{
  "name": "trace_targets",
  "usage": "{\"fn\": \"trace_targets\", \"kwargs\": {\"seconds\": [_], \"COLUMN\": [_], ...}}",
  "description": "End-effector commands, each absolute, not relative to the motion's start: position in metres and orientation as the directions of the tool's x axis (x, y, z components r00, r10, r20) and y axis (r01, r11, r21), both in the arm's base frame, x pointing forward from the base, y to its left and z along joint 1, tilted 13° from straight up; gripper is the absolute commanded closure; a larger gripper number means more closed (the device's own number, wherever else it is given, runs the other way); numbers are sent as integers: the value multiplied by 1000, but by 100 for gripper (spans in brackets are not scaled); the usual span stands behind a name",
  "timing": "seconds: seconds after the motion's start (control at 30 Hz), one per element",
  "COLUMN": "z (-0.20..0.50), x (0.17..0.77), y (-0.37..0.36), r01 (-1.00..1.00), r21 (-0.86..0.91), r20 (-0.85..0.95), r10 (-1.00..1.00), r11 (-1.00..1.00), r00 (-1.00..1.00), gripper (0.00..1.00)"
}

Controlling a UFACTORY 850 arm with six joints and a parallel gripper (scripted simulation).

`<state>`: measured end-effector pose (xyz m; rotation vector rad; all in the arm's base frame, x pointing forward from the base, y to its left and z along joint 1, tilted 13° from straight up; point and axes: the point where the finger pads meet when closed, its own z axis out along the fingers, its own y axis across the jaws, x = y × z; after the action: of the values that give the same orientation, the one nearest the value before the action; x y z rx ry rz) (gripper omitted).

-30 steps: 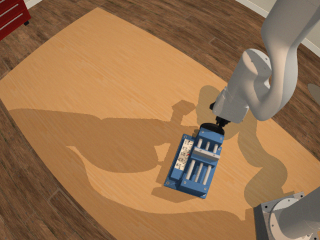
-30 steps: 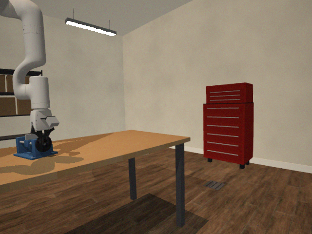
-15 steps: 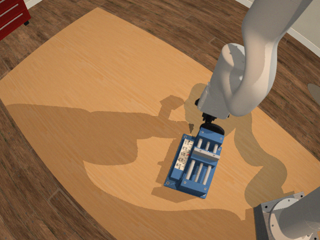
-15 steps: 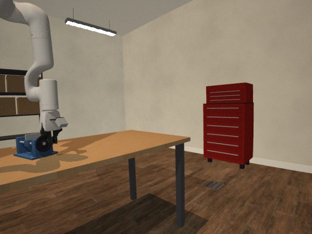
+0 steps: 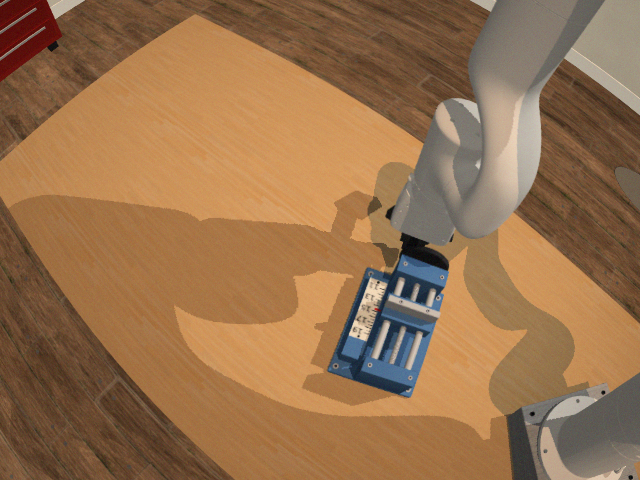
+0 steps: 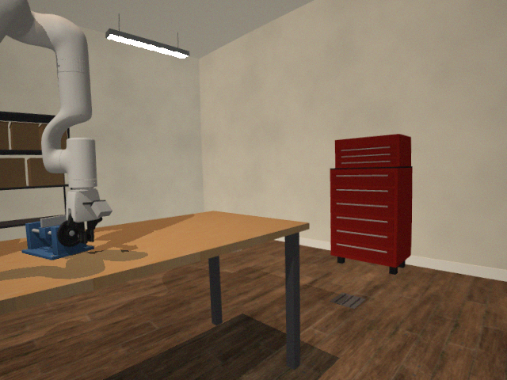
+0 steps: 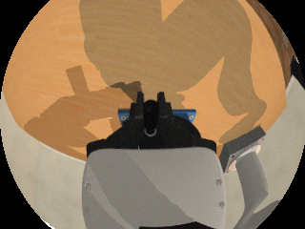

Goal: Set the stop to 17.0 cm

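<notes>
A blue stop fixture [image 5: 387, 361] [image 6: 39, 245] lies on the wooden table [image 5: 206, 155] [image 6: 184, 233]. It has three pale rods, a grey stop bar [image 5: 413, 307] across them and a white scale strip [image 5: 368, 310] along its left side. A small red pointer [image 5: 376, 309] sits about mid-scale, near the mark 15. The black handwheel [image 5: 424, 255] [image 6: 69, 235] is at the fixture's far end. My gripper [image 6: 78, 233] [image 7: 150, 100] is shut on the handwheel. In the wrist view the fingers and the wheel merge into one dark shape, with a blue edge of the fixture [image 7: 187, 114] behind it.
The arm's base [image 5: 568, 439] stands at the table's near right corner. A red tool chest [image 6: 370, 200] [image 5: 20, 31] stands by the wall. Shelves with boxes [image 6: 20, 151] are behind the arm.
</notes>
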<state>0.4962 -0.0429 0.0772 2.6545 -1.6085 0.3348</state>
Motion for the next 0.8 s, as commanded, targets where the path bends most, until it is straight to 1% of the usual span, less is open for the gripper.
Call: {"fn": "trace_targets", "kwargs": {"seconds": [0.0, 0.77], "z": [73, 59], "x": [495, 479], "y": [-45, -56], "r01": [-878, -878], "r21": [-96, -96], "r20": [199, 199], "r10": [-873, -873], "r11": [-469, -469], "r00": [444, 444], "gripper": [94, 94]}}
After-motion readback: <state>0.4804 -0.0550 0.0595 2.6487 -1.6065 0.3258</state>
